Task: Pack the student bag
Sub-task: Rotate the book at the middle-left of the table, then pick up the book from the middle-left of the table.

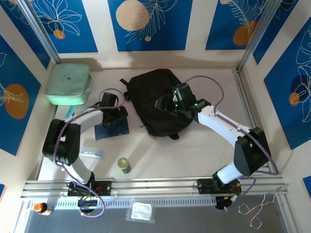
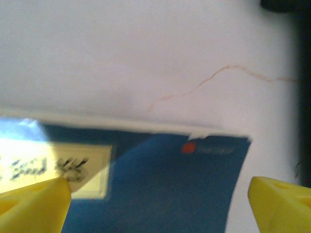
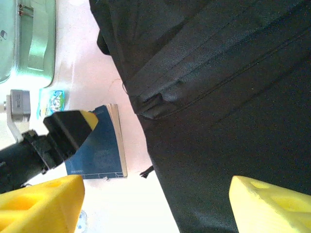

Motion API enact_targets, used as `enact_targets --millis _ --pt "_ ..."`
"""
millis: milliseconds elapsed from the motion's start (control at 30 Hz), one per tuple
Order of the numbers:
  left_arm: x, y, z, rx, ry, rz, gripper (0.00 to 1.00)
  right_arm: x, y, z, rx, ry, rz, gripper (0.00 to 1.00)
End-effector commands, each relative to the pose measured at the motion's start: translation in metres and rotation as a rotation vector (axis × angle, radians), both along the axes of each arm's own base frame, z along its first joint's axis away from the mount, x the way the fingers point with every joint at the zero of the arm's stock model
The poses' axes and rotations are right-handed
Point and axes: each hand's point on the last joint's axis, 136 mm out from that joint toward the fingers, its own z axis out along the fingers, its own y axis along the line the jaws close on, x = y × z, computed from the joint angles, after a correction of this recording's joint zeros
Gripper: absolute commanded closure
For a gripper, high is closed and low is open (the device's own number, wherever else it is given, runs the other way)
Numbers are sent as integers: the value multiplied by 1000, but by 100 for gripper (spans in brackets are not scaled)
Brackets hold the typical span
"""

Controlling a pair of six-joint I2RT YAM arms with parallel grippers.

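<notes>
The student bag [image 1: 153, 99] is a large black fabric backpack lying flat in the middle of the table, also seen in the right wrist view [image 3: 218, 97]. My right gripper [image 1: 166, 104] hovers over its right half, its yellow fingers [image 3: 272, 204] spread wide with nothing between them [image 3: 155, 208]. A blue book [image 1: 112, 129] lies left of the bag. My left gripper [image 1: 113, 118] is low over this book [image 2: 160, 184], open, with its yellow fingertips [image 2: 34, 204] wide apart above the cover; one fingertip overlaps the book's label.
A mint green zip case [image 1: 68, 83] rests at the back left. A small green bottle [image 1: 124, 165] and a clear plastic item [image 1: 92, 153] lie near the front edge. A small printed packet [image 3: 51, 99] lies beside the case.
</notes>
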Motion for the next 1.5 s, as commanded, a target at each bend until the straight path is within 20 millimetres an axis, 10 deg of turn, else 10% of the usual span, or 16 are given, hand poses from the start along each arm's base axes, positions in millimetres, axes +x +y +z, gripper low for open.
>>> enact_targets --millis 0,233,467,700,900,1200,1467 --pt "23 -21 10 -72 -28 -68 11 0 5 10 17 -18 25 22" --pt "13 -52 -7 -123 52 -186 16 -1 -1 2 2 1 3 22" --pt "-39 -72 -23 -143 165 -292 18 1 1 -4 -4 15 4 22" --pt "-84 -81 1 -156 171 -381 18 3 15 -12 -28 21 42 22" --pt "-69 -52 43 -119 25 -267 15 -1 44 -13 -70 13 140 24" --pt "-85 29 20 -158 48 58 19 -19 113 -23 -150 15 400 27" --pt "-107 78 4 -166 8 270 22 -25 181 -72 -337 65 593 43"
